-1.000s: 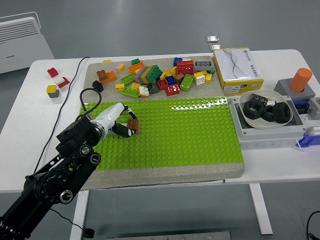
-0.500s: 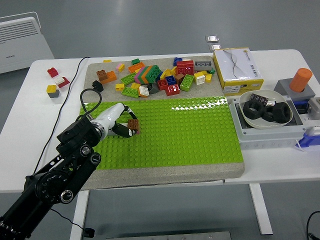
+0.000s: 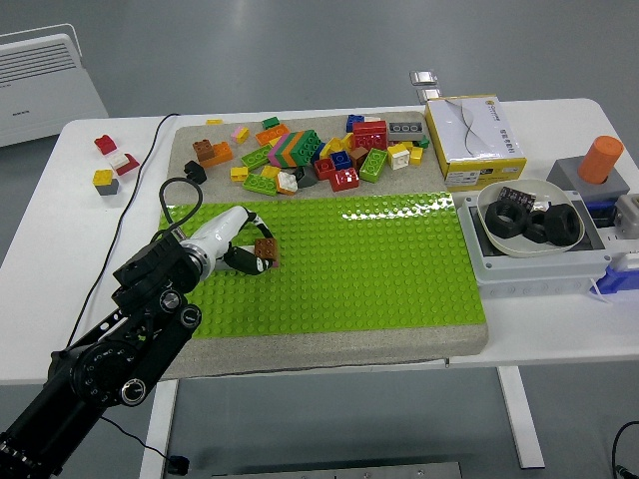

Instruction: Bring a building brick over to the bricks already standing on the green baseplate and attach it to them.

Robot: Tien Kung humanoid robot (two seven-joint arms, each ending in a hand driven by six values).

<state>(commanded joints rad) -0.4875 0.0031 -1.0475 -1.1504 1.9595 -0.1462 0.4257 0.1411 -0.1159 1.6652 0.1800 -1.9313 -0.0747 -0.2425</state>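
1. A brown brick (image 3: 266,249) is held low over the green baseplate (image 3: 379,269), near the baseplate's left edge; the fingers (image 3: 240,261) of the left hand (image 3: 228,239) are curled closed around it.
2. The brick appears to be kept studs-up and close to the plate, presumably so that it can be pressed straight down once aligned.
3. A pinkish brick can be made out on the baseplate, right by the brown brick; the studded surface to the right of both lies bare as far as the plate's right edge.
4. The loose brick pile (image 3: 310,155) is spread just beyond the baseplate's far edge, off the plate, so it is judged not to hinder a sideways move.
5. A black cable (image 3: 185,185) curls just beyond the baseplate's far-left corner, close to the hand; snagging there is judged possible.
6. Right of the baseplate, a grey box carrying a white bowl (image 3: 534,222) stands on the counter (image 3: 80,200), bounding the room on that side.
7. The right hand is not seen.
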